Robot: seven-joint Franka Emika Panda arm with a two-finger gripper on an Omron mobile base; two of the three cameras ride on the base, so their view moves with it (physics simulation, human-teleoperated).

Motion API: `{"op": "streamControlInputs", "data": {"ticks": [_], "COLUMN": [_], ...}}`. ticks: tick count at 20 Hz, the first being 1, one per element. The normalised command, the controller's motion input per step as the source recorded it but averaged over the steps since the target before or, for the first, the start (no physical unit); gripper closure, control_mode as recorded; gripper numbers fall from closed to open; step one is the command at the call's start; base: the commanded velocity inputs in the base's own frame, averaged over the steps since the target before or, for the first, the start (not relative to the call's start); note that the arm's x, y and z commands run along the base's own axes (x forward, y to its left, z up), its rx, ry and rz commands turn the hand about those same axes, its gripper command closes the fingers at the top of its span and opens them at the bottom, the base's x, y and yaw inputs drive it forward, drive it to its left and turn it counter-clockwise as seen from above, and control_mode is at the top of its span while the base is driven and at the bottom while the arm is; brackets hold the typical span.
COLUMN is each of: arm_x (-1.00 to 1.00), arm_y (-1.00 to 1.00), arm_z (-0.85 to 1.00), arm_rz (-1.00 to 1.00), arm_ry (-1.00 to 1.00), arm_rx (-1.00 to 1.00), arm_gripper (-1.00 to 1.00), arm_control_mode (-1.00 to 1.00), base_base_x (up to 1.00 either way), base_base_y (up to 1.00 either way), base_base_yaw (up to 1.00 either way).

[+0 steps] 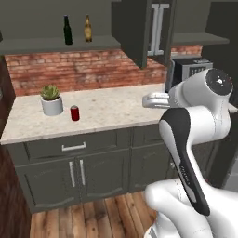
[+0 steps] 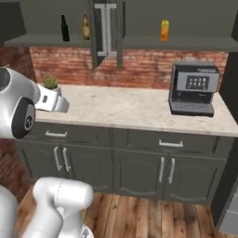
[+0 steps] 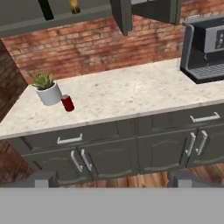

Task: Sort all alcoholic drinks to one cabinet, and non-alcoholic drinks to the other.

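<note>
The small red soda can [image 1: 75, 113], left of centre, could be toppled against the white potted plant [image 1: 51, 100] just beside it, the gripper's [image 3: 109, 179] finger tips being held apart, empty.

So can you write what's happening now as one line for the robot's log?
bottles: green bottle, beer bottle in left cabinet | juice carton in right cabinet | red can on counter | gripper open

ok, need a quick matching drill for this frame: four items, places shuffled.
Items:
1. red soda can
2. orange juice carton
3. green bottle
4. coffee machine

Places:
A. right cabinet shelf
B. counter, beside the potted plant
C. counter, right end
D. left cabinet shelf, next to the amber bottle

Pairs: 1-B, 2-A, 3-D, 4-C
</note>
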Motion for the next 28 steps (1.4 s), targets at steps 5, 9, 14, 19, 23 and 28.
{"op": "streamControlInputs", "data": {"ticks": [5, 9, 14, 19, 23, 28], "arm_x": [0.0, 0.0, 0.0, 0.0, 0.0, 0.0], "arm_y": [0.0, 0.0, 0.0, 0.0, 0.0, 0.0], "arm_z": [0.0, 0.0, 0.0, 0.0, 0.0, 0.0], "arm_rz": [0.0, 0.0, 0.0, 0.0, 0.0, 0.0], "arm_ry": [0.0, 0.0, 0.0, 0.0, 0.0, 0.0], "arm_rx": [0.0, 0.0, 0.0, 0.0, 0.0, 0.0], "arm_gripper": [-1.0, -1.0, -1.0, -1.0, -1.0, -1.0], "arm_control_mode": [1.0, 1.0, 1.0, 1.0, 1.0, 1.0], "base_base_x": [0.34, 0.64, 0.87, 0.76, 0.59, 0.42], "base_base_y": [0.83, 0.48, 0.18, 0.16, 0.24, 0.23], "base_base_yaw": [0.0, 0.0, 0.0, 0.0, 0.0, 0.0]}}
